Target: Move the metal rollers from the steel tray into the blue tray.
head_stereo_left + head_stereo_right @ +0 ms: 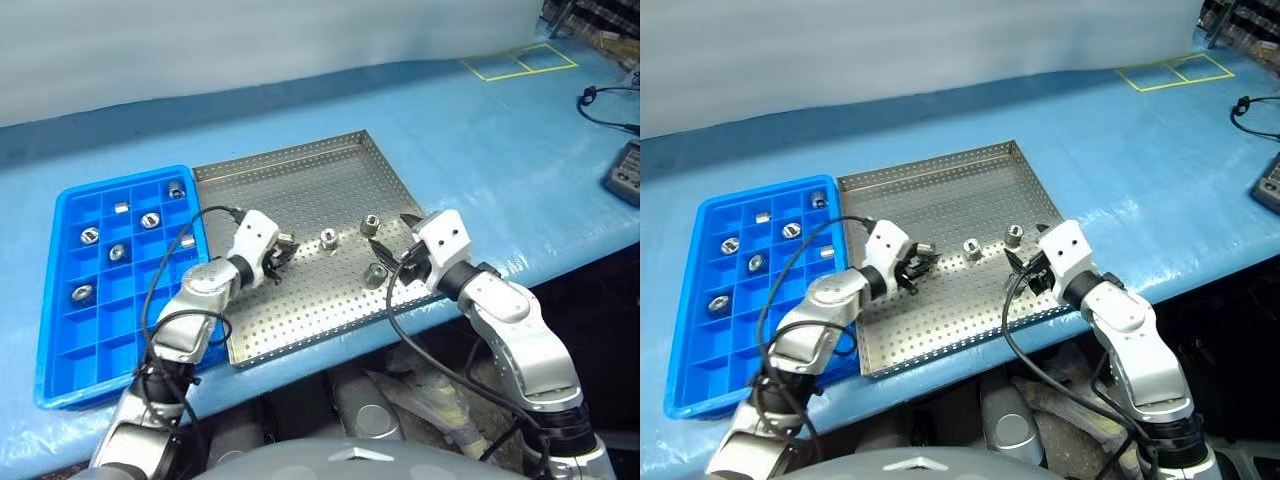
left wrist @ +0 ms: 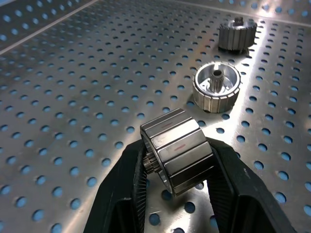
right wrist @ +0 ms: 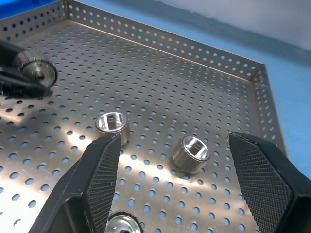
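- Head view: left pincer pinches one metal roller just above the steel tray, beside the blue tray; right pincer is spread.
- Left wrist view: the roller is clamped between the fingers.
- Right wrist view: two loose rollers lie between the spread fingers.

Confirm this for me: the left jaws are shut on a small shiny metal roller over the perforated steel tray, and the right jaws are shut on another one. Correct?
Not quite. The right gripper has its jaws open and empty, as the right wrist view shows; a small shiny metal roller lies loose on the perforated steel tray between them. The left gripper does grip a roller.
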Robot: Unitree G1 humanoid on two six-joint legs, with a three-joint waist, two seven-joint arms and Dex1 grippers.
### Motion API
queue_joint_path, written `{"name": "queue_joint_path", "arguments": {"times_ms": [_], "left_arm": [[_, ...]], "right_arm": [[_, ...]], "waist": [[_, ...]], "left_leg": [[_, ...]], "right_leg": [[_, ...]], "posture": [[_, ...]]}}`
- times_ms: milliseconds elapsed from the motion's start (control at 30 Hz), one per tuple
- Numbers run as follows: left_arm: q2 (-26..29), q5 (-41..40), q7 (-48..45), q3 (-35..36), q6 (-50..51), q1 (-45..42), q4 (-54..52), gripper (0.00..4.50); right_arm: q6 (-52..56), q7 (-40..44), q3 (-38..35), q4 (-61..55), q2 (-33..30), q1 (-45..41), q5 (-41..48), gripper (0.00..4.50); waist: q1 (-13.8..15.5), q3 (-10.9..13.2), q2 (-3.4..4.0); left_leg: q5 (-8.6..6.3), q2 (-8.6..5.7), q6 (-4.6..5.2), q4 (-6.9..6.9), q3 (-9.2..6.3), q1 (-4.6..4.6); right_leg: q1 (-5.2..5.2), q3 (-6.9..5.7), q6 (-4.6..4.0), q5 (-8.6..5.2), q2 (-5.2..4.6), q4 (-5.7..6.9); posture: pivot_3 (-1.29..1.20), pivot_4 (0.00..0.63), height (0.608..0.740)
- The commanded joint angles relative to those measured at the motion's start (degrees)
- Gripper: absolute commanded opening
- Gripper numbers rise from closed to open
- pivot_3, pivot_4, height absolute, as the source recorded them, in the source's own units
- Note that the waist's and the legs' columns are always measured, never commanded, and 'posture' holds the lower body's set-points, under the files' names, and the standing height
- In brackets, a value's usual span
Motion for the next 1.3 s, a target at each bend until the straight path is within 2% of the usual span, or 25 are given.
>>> {"name": "queue_joint_path", "arguments": {"times_ms": [33, 267, 433, 600, 700, 1067, 1300], "left_arm": [[4.2, -1.6, 1.5, 8.4, 4.3, 3.3, -10.7, 1.44], [12.3, -0.9, 4.5, 25.4, 17.2, 15.7, -27.9, 1.44], [12.7, -0.5, 5.3, 33.7, 21.8, 24.9, -34.1, 1.44], [11.7, -1.1, 4.8, 36.7, 24.1, 32.3, -39.3, 1.44], [11.0, -1.0, 4.9, 37.2, 24.3, 34.8, -39.7, 1.44], [10.7, -1.2, 5.0, 35.6, 24.3, 35.2, -36.9, 1.44], [13.2, -0.9, 4.5, 35.9, 24.8, 34.6, -36.2, 3.68]], "right_arm": [[-1.5, 1.2, 1.4, 0.0, 0.8, -1.3, 0.8, 3.70], [-3.3, 4.2, 4.8, 5.0, 1.4, -5.6, 0.9, 3.70], [-4.5, 6.7, 7.1, 8.5, 1.9, -8.7, 1.0, 3.70], [-5.3, 8.2, 8.0, 10.0, 2.2, -10.3, 1.0, 3.70], [-5.5, 8.7, 8.2, 10.5, 2.1, -10.8, 0.8, 3.70], [-5.2, 8.7, 8.1, 10.4, 2.4, -11.2, 0.5, 3.70], [-5.2, 7.8, 7.5, 9.9, 2.3, -10.6, 0.4, 3.70]], "waist": [[0.3, 0.0, 0.01], [4.3, 0.0, -0.05], [9.2, 0.1, -0.15], [13.6, 0.1, -0.27], [15.0, 0.0, -0.32], [15.4, 0.0, -0.36], [15.3, 0.0, -0.36]], "left_leg": [[0.00, 0.01, 0.00, -0.02, 0.00, 0.01], [0.00, 0.03, -0.01, -0.04, 0.10, -0.04], [-0.01, 0.02, -0.04, -0.12, 0.16, -0.07], [0.00, 0.02, -0.06, -0.13, 0.16, -0.07], [0.00, -0.01, -0.06, -0.13, 0.16, -0.06], [0.01, -0.02, -0.07, -0.13, 0.13, -0.05], [0.01, -0.02, -0.07, -0.13, 0.13, -0.05]], "right_leg": [[-0.03, 0.01, -0.06, 0.01, 0.01, 0.04], [-0.16, -0.03, -0.15, 0.04, 0.00, 0.06], [-0.27, -0.06, -0.36, 0.08, -0.04, 0.03], [-0.27, -0.24, -0.78, -0.15, -0.16, 0.03], [-0.23, -0.46, -0.86, -0.19, -0.35, 0.04], [-0.20, -0.63, -0.93, -0.22, -0.36, 0.05], [-0.19, -0.66, -0.93, -0.22, -0.37, 0.05]], "posture": [[-0.22, 0.150, 0.740], [-0.08, 0.150, 0.740], [-0.01, 0.150, 0.740], [0.03, 0.150, 0.740], [0.04, 0.150, 0.740], [0.02, 0.150, 0.740], [0.00, 0.150, 0.740]]}}
